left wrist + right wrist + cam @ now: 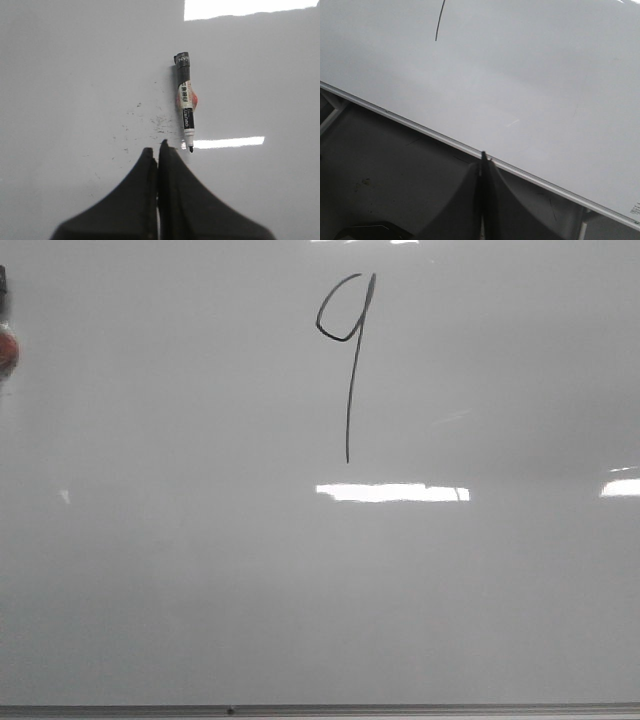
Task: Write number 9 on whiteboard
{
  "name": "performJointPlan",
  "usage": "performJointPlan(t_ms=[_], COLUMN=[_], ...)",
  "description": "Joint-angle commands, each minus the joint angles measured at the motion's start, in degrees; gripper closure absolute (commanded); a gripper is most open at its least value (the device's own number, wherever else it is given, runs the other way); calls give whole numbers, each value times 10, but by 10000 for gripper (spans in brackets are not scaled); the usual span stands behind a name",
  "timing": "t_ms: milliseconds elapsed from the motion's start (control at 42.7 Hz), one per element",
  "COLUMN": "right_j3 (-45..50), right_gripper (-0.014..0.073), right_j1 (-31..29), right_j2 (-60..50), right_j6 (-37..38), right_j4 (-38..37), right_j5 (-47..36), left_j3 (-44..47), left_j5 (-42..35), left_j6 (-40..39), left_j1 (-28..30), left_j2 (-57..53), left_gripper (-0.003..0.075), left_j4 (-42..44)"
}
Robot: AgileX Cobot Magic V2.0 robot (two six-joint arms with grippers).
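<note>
A black hand-drawn number 9 (349,350) stands on the whiteboard (200,570), near its far middle; the end of its tail shows in the right wrist view (439,22). A black and white marker (185,102), uncapped, rests on a small red holder on the whiteboard (75,90), its tip towards my left gripper (157,150). That gripper is shut and empty, just beside the marker's tip, apart from it. My right gripper (483,157) is shut and empty over the whiteboard's frame edge (420,127). Neither gripper shows in the front view.
A dark and red thing (5,340) sits at the far left edge of the front view. Small black marker specks (150,122) dot the board by the marker. A dark table surface (385,170) lies beyond the board's frame.
</note>
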Motion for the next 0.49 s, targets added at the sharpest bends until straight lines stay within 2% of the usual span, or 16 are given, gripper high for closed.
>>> performJointPlan(t_ms=[0,351,469], right_j3=[-13,-13,9], right_gripper=[662,662,662], right_j1=[-3,-3,-16], right_j2=[6,6,-18], right_j6=[-1,-1,-4], right_j4=[-2,-2,-23], right_j5=[-34,-34,-69], left_j3=[1,1,1], left_j5=[-52,-52,-52], left_j6=[-1,-1,-1], left_j1=[1,1,1], left_j2=[-12,-12,-12], left_gripper=[739,739,739], left_j4=[-5,-5,-5])
